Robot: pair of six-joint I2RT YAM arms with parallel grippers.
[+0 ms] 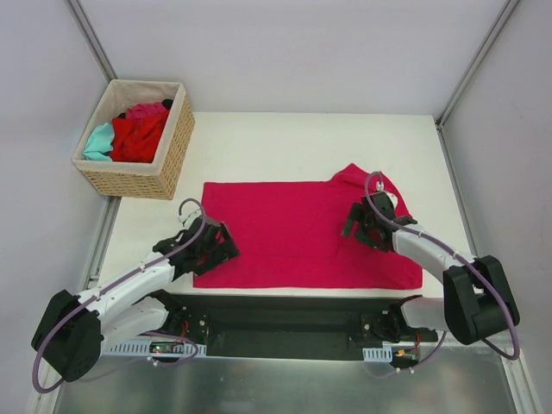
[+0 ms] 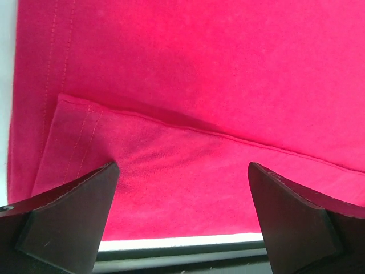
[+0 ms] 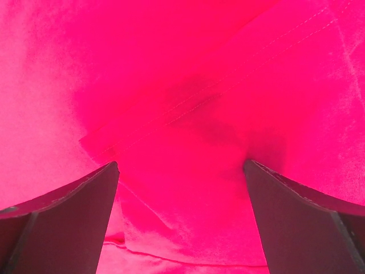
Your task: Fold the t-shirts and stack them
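Squarely under left claw (image 1: pixel 227 245) and right claw (image 1: pixel 348 227) — magenta t-shirt (image 1: pixel 285 235).

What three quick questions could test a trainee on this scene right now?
1. True or false: the left pincer and right pincer are both open.
2. Seen from the top camera, the basket is at: A upper left, B upper right, C bottom middle.
3. Fill in: the spread shirt is ____ in colour.
Key: 1 true; 2 A; 3 magenta.
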